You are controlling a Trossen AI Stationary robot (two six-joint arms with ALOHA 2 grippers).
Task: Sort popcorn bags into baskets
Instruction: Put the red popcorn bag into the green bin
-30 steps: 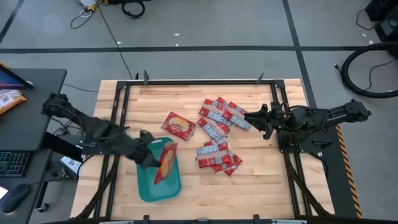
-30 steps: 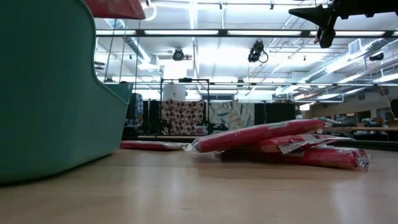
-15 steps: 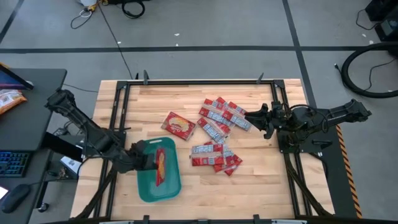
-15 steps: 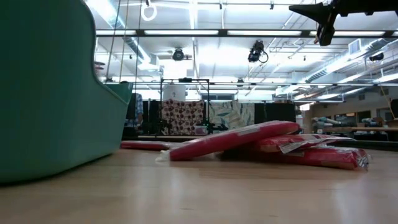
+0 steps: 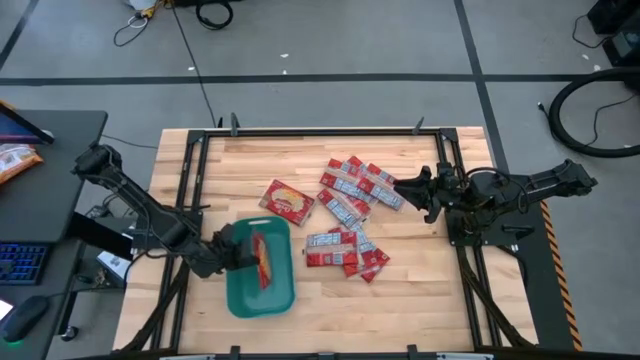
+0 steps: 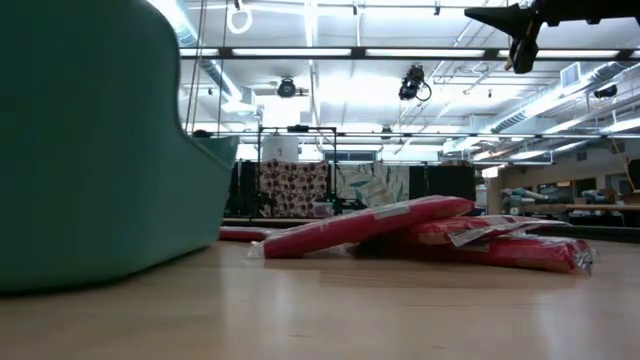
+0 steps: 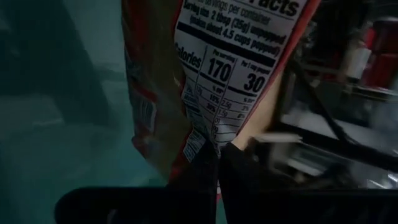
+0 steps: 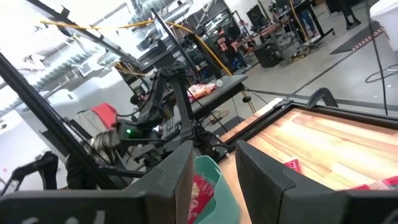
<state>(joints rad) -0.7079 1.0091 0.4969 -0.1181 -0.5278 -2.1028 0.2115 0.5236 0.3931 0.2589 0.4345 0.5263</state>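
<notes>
Filling most of the low view's left side with only a curving wall, the teal basket (image 6: 90, 150) running off the picture's edges, its contents hidden behind that wall. Cropping the held popcorn bag (image 7: 236, 68) at the top of the left wrist view, leaving only part of its nutrition panel readable and the smaller print blurring out. Overlapping in the heap of small red packets (image 5: 345, 250) seen from above, lower ones lying partly covered and their labels staying too small to read.
</notes>
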